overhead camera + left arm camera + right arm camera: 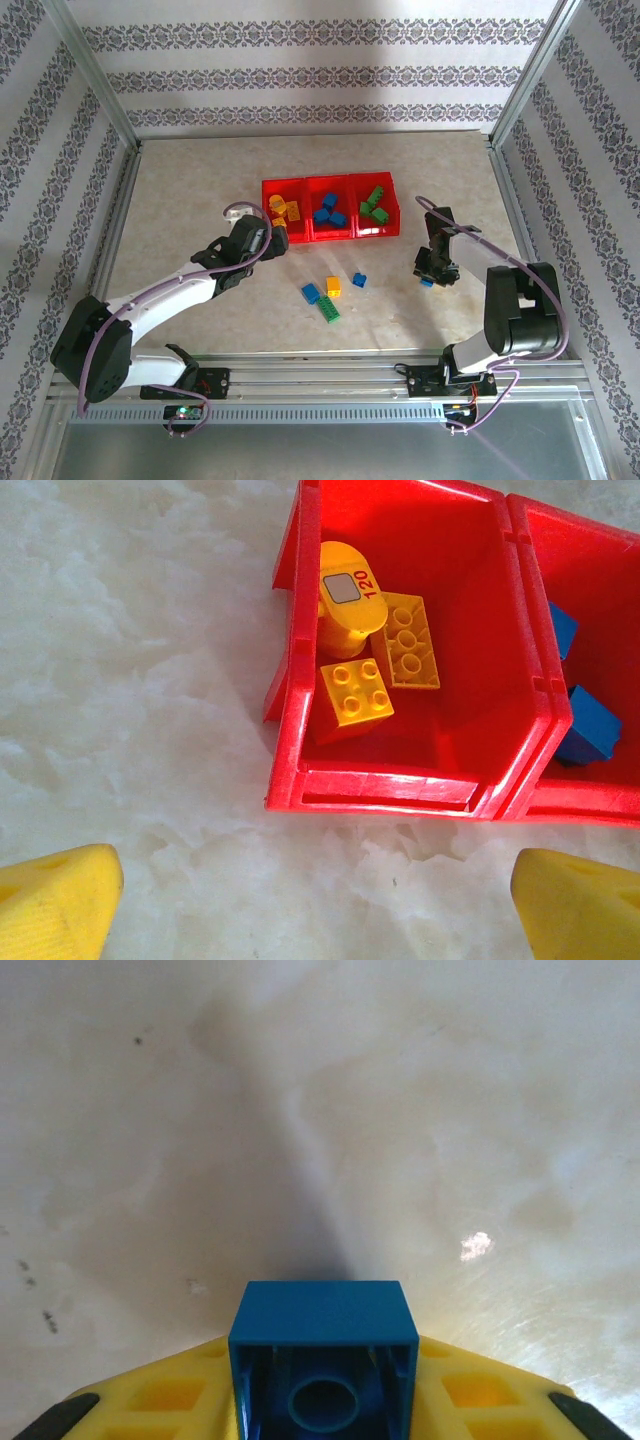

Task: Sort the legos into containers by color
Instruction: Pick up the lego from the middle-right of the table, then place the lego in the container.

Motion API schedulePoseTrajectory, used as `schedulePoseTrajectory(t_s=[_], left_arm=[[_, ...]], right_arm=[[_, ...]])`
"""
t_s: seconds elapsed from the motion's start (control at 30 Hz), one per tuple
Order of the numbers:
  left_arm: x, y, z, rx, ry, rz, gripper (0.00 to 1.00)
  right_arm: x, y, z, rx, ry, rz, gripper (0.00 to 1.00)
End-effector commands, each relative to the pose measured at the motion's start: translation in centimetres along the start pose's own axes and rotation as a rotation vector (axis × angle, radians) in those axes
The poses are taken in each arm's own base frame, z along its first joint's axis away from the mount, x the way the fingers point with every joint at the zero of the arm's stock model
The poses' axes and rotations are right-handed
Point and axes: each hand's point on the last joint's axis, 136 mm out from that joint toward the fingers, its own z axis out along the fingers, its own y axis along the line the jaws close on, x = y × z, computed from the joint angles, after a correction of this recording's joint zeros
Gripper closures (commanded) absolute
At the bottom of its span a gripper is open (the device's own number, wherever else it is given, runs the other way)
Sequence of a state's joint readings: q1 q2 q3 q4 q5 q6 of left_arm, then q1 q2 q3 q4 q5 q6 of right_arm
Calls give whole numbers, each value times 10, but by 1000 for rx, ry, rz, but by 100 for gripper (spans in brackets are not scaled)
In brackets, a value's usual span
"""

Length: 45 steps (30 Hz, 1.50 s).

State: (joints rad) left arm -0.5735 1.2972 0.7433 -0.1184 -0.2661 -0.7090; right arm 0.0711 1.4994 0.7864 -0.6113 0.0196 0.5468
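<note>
**Right hand clamps a blue brick; left hand gapes beside the yellow bin**

From above, three glossy, opaque red containers (330,207) stand joined in a row on the pale mottled desk (180,190). They hold yellow, blue and green legos, left to right. Loose bricks (328,311) lie just near of them. The left hand (268,238) sits at the left container's near corner. The right hand (430,275) is off to the right.

The left wrist view shows the left hand (315,880) spread wide, its yellow textured pads (55,900) empty. In the left container lie a square four-stud yellow brick (356,692), a longer one and a rounded piece marked 120.

The right wrist view shows the right hand (322,1400) closed on a smooth blue brick (322,1310), its hollow underside facing the camera.
</note>
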Motion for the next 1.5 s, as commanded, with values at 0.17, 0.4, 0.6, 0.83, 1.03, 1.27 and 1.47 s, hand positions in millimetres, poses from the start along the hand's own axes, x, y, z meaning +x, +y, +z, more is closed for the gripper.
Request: schedulePoseTrajectory(t_s=[0.17,0.4,0.6,0.83,1.03,1.27,1.47], left_arm=[[-7,-2,3,6,-13,-22,0],[-7,-4,4,12,-11,-20,0],[-6,-3,4,10,-9,-21,0],[-7,1,1,4,-20,-20,0],[-6,6,-1,-5,-20,-20,0],[-7,15,-7,-24,-36,-27,0],[-8,20,-10,-33,-43,-35,0]], right_arm=[[-7,29,-38,-72,-103,-48,63],[-12,83,-66,-137,-176,-143,63],[-13,138,-85,-179,-221,-252,63],[-14,204,-99,-196,-262,-407,63],[-26,245,-95,-188,-270,-492,64],[-51,281,-89,-172,-299,-560,64],[-66,298,-71,-136,-282,-581,64]])
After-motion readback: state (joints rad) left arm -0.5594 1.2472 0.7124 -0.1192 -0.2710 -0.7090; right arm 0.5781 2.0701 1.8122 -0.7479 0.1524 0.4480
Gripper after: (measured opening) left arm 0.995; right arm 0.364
